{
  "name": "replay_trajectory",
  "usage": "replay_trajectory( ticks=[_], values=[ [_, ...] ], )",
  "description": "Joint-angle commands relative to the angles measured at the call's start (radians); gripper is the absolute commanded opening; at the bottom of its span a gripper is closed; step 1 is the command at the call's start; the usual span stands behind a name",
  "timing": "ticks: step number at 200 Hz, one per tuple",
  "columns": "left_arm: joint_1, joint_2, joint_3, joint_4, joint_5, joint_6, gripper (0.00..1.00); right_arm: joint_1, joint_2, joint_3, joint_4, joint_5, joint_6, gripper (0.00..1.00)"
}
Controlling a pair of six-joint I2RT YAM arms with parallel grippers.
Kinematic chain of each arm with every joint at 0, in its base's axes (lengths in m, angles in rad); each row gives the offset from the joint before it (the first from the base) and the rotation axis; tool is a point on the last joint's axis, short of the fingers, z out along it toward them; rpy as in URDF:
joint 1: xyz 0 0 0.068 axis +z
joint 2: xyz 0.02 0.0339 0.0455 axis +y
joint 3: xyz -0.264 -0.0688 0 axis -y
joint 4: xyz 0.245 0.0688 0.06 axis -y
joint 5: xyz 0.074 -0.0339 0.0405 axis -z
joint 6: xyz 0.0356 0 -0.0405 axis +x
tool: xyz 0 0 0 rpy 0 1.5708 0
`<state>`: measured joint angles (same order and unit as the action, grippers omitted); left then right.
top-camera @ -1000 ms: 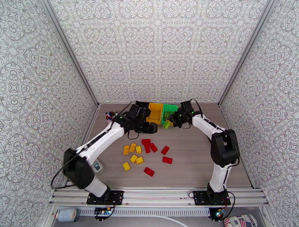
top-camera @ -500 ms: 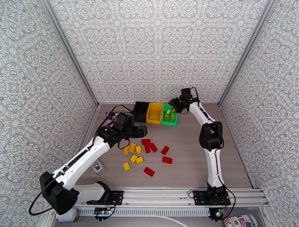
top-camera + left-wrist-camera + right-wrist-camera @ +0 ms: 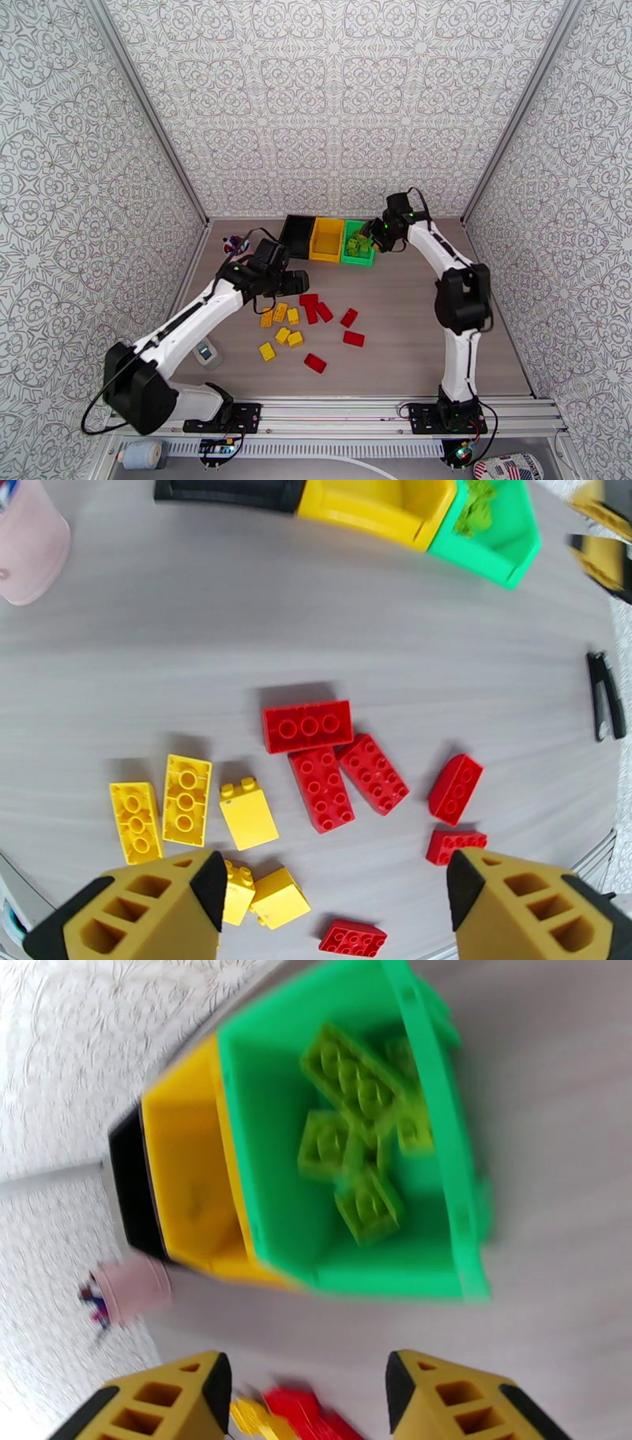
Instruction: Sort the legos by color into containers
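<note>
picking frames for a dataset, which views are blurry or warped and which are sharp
Right wrist view: motion-blurred, the green bin and the green bricks in it smeared; left wrist view: sharp on the red bricks, table bowed toward the edges; top view: crisp, evenly lit, soft shadows.

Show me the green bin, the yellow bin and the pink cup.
green bin (image 3: 268, 1181), right wrist view, bare inner wall.
yellow bin (image 3: 355, 515), left wrist view, near outer wall.
pink cup (image 3: 28, 551), left wrist view, side wall.

Both arms reach forward, left hand (image 3: 336, 906) and right hand (image 3: 308, 1398) spread, empty.
</note>
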<state>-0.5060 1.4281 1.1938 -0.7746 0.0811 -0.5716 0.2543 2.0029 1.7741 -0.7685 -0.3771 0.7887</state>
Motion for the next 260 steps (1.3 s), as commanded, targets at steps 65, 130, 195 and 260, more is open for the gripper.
replay_trajectory(
  ticks=[65, 130, 195, 260],
  values=[
    [-0.187, 0.256, 0.147, -0.022, 0.060, 0.113, 0.73, 0.040, -0.407, -0.632, -0.020, 0.093, -0.046, 0.59],
    [-0.335, 0.539, 0.366, -0.106, 0.030, 0.195, 0.68, 0.040, -0.611, -0.831, -0.112, 0.156, -0.015, 0.64],
    [-0.373, 0.681, 0.450, -0.161, -0.022, 0.214, 0.64, 0.040, -0.751, -0.928, -0.149, 0.139, 0.023, 0.66],
    [-0.388, 0.737, 0.483, -0.179, -0.038, 0.210, 0.60, 0.038, -0.775, -0.921, -0.232, 0.209, 0.072, 0.66]
  ],
)
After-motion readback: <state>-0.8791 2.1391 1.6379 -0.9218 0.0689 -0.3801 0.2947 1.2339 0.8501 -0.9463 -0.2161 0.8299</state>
